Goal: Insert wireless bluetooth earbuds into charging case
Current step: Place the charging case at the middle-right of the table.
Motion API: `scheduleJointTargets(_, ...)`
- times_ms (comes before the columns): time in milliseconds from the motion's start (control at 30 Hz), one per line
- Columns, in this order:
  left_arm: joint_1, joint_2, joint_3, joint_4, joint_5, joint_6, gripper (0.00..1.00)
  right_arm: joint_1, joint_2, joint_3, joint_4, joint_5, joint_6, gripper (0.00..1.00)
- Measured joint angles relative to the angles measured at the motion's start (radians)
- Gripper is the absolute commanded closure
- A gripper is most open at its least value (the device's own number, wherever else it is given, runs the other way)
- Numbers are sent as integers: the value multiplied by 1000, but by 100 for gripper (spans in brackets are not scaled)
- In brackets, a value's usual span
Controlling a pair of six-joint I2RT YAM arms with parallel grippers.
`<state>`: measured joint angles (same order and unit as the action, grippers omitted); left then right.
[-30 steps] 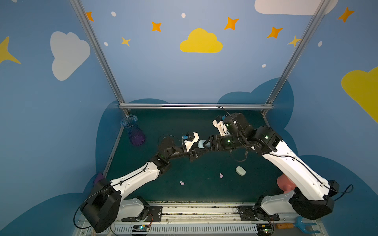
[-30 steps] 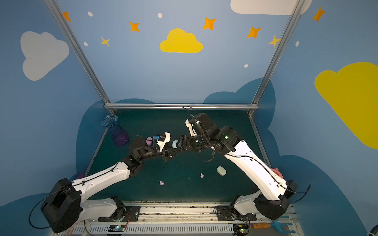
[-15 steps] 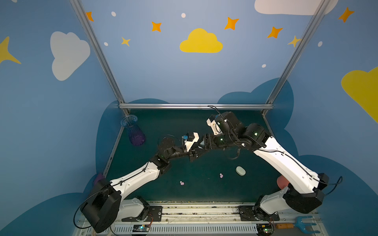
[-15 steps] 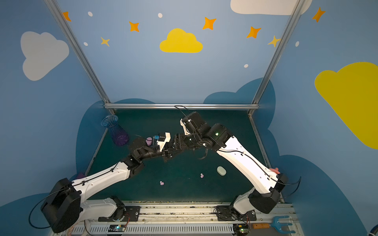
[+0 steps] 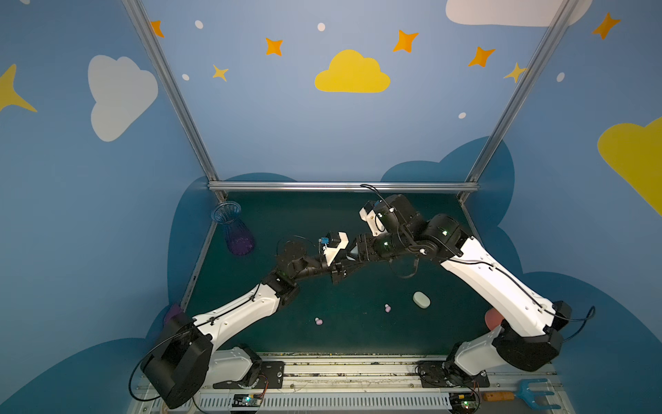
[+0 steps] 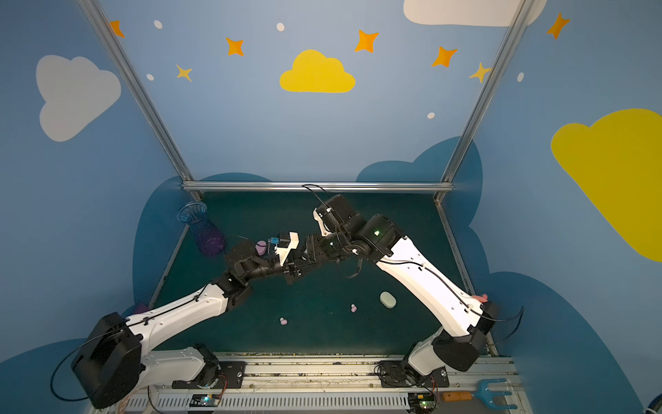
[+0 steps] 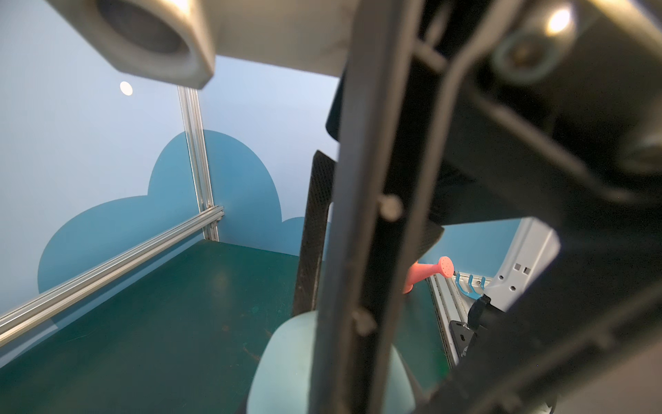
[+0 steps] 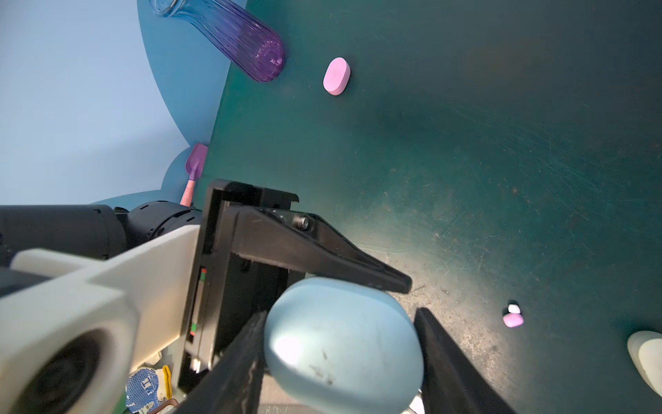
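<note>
Case (image 8: 344,340) | left hand (image 5: 340,274) clamps it | right hand (image 8: 342,313) straddles, grip unclear | wrist views clearest

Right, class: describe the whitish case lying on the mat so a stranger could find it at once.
Start at the green mat and find the right arm's white forearm. Beside it, on the mat, lies the whitish case. Unlike the pink earbud next to it, it is a bigger, smooth oval.

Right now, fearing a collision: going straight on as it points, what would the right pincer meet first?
The pale blue case, held by the left pincer; the right pincer straddles it, seemingly almost touching.
</note>
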<state>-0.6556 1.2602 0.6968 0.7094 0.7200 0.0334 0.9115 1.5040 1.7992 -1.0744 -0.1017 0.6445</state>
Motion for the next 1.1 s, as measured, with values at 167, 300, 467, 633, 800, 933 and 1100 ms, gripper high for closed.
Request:
scheduleJointTargets(167,0,0,0,-3,-1,0,72,0,0,0,-1,0,0,53)
scheduleJointTargets(300,0,0,0,-4,-3,1,50,0,0,0,-1,3,-1,53)
scheduleJointTargets(467,-2,-2,0,-9,-16,14,23,-7,-1,0,-5,13,0,53)
scheduleJointTargets(633,-6,-4,0,-33,-53,13,0,-48,-31,-31,-6,32,-4,53)
scheduleJointTargets(800,-6,-51,-26,-89,-124,3,0,-137,-109,-130,-3,64,-23,52)
scheduleJointTargets(933,-7,-122,-69,-161,-217,-19,0,-239,-179,-264,12,94,-49,51)
scheduleJointTargets(1100,-4,-210,-81,-294,-343,-45,0,-409,-233,-494,84,110,-85,51)
